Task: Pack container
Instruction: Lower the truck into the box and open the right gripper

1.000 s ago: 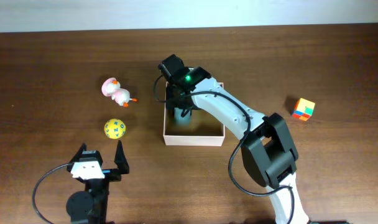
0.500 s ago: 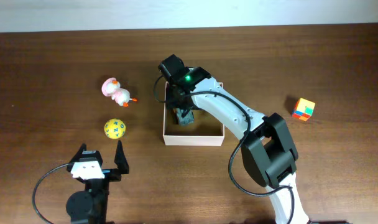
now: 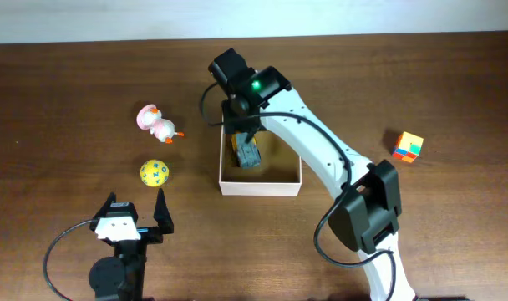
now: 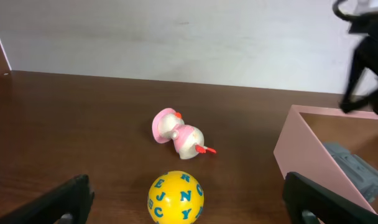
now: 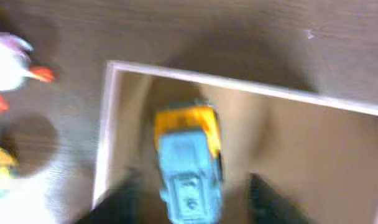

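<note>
The container (image 3: 261, 187) stands mid-table, white walls with a tan floor. A blue and yellow toy truck (image 3: 248, 153) lies inside it near the left wall; the right wrist view shows the truck (image 5: 189, 163) on the floor below the rim (image 5: 239, 83). My right gripper (image 3: 241, 117) hovers over the container's far edge. In its blurred wrist view the gripper (image 5: 195, 208) is half open and closing, dark fingers (image 5: 124, 199) showing on either side of the truck. My left gripper (image 3: 137, 219) rests open near the front left, empty, facing a yellow letter ball (image 4: 175, 197).
A pink and white duck toy (image 3: 160, 124) lies left of the container, with the yellow ball (image 3: 154, 173) in front of it. A colourful puzzle cube (image 3: 408, 147) sits far right. The left wrist view shows the duck (image 4: 176, 135) and the container's wall (image 4: 301, 155).
My right gripper has let go of the toy truck inside the container, then risen straight up. The left arm has not moved.
</note>
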`<state>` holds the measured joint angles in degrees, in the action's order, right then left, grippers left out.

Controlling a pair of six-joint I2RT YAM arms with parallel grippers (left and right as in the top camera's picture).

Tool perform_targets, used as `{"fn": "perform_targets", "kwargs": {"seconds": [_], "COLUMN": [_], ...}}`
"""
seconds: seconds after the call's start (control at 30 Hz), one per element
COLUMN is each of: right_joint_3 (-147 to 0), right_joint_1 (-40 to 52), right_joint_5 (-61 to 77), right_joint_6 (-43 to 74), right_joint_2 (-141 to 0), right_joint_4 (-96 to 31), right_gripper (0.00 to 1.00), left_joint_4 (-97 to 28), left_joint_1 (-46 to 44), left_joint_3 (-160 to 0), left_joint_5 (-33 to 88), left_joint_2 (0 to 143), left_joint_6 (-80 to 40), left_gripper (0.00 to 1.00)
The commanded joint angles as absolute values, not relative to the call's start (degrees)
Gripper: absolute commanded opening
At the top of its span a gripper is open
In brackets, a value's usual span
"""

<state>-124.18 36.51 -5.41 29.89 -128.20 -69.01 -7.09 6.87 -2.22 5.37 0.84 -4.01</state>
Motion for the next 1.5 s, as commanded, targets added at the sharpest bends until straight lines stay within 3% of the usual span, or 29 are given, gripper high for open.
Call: {"fn": "perform_targets", "kwargs": {"seconds": [0.0, 0.23, 0.73, 1.47], "right_joint_3": [-124.62, -121.51, -109.60, -108.20], "right_joint_1": [36.25, 36.27, 36.32, 36.47], "right_joint_5": [-10.26, -11.22, -10.68, -6.46], "right_joint_6": [28.73, 28.73, 28.99, 27.38], "right_joint_2": [-126.89, -126.89, -126.89, -126.89], "right_joint_4": [-72.18, -76.05, -69.30, -61.43], "right_gripper": [0.38, 0.37, 0.38, 0.38], "left_joint_4": [-6.94, -6.94, -6.94, -6.94], "left_joint_1": [6.76, 6.76, 6.76, 6.76], "left_joint_3": [-1.80, -1.80, -1.80, -1.80], "left_joint_5": [5.15, 5.15, 5.15, 5.15], "left_joint_2": [0.34, 0.34, 0.34, 0.34], "left_joint_6": [-2.94, -2.94, -2.94, -2.94], "left_gripper": [0.99, 0.99, 0.99, 0.99]}}
